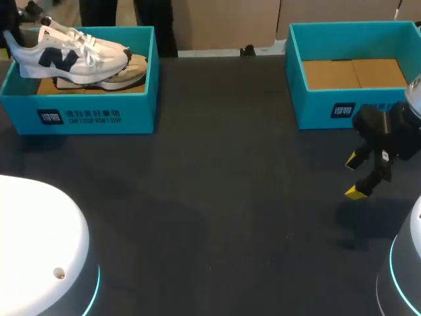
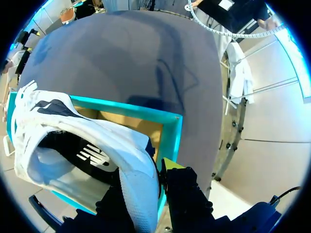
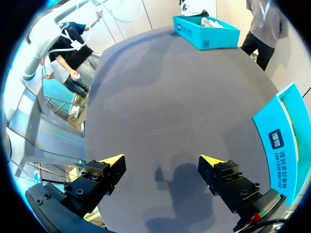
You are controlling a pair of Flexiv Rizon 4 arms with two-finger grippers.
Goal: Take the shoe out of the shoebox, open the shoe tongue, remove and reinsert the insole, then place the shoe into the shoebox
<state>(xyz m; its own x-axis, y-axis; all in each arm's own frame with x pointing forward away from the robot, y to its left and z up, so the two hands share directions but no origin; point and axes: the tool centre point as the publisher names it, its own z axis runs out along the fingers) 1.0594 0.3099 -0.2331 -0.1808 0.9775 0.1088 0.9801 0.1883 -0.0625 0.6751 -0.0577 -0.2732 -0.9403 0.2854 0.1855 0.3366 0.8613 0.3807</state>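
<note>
The white shoe (image 1: 69,54) with a dark side logo hangs tilted over the teal shoebox (image 1: 85,115) at the far left. My left gripper (image 1: 27,13) is shut on its heel. In the left wrist view the heel collar of the shoe (image 2: 87,131) is pinched in my left gripper (image 2: 146,179), with the shoebox (image 2: 136,109) underneath. A second shoe (image 1: 122,78) lies in the box below. My right gripper (image 1: 355,176) hovers open over the table at the right, with nothing between the fingers of the gripper (image 3: 165,162).
A second teal box (image 1: 316,108) with a bare cardboard floor stands at the far right, just behind my right gripper; its wall (image 3: 286,141) shows beside that gripper. The dark table (image 1: 217,197) lies between the two boxes.
</note>
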